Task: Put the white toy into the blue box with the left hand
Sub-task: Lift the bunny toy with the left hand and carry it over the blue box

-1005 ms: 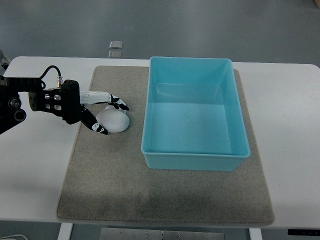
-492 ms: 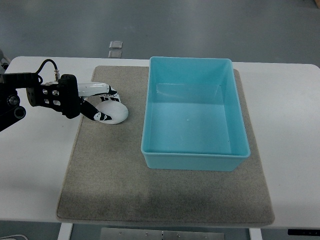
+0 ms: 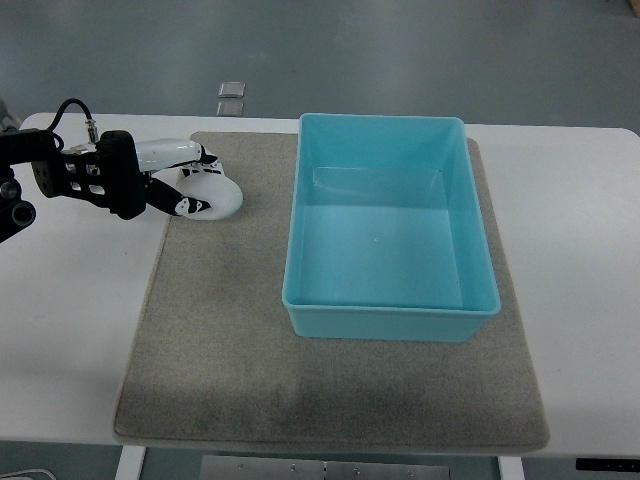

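left hand (image 3: pixel 185 185) curled round the white toy (image 3: pixel 212 195), pinching it over the mat's (image 3: pixel 230 340) far-left corner | blue box (image 3: pixel 385 322) sits well to the right, empty | risk: grip looks shallow, toy could pop out mid-carry or clip the box's near wall

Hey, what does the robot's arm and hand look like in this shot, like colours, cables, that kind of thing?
Only the left arm shows. It is black and blocky, with a thin black cable looping above the wrist to a small metal plug. The black wrist block carries small white markings. The left hand has glossy white finger segments with black joints and black tips.
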{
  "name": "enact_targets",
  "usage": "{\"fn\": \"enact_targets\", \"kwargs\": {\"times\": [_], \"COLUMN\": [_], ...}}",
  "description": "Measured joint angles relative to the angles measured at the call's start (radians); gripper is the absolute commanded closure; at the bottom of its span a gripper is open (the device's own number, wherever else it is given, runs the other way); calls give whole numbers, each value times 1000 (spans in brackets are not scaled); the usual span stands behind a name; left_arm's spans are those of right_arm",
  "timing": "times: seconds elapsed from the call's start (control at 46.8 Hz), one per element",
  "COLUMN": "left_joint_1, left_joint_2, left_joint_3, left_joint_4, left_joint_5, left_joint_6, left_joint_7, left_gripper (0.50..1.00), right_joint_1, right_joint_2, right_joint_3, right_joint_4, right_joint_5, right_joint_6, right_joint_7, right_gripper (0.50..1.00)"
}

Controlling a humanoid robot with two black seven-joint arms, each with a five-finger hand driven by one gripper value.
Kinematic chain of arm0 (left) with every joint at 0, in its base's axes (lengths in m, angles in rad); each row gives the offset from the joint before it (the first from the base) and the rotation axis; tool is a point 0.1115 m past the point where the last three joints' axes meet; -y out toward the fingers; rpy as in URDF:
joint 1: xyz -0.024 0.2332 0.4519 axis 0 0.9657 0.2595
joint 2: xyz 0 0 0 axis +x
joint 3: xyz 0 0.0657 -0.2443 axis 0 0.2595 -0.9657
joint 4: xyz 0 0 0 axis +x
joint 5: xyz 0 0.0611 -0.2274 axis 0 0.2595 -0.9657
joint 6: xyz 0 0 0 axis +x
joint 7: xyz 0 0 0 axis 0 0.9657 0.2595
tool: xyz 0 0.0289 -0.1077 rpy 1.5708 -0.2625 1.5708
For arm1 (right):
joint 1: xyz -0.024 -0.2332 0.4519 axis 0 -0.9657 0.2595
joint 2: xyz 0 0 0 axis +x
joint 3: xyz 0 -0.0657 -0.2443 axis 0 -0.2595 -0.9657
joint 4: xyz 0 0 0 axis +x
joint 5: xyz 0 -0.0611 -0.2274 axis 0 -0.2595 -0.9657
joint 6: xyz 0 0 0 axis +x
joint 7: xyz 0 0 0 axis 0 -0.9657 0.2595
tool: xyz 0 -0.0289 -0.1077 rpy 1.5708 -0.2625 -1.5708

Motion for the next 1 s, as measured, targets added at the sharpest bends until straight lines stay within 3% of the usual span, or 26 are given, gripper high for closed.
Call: {"fn": "enact_targets", "kwargs": {"times": [0.556, 1.005], "left_joint_1": [-235, -245], "left_joint_2": [10, -163], "left_joint_3": [9, 18], "left_joint_4": [-13, -55], "left_joint_5": [22, 60], "left_joint_6": [-1, -5], "left_joint_7": [-51, -50], "left_gripper": [1000, 1000], "right_joint_1": [0, 0], "right_joint_2": [0, 0], "right_joint_3": [0, 0], "right_joint_4": [0, 0], "right_joint_5": [0, 0], "right_joint_6": [-1, 0], "right_joint_7": [0, 0], "right_gripper": [564, 564]}}
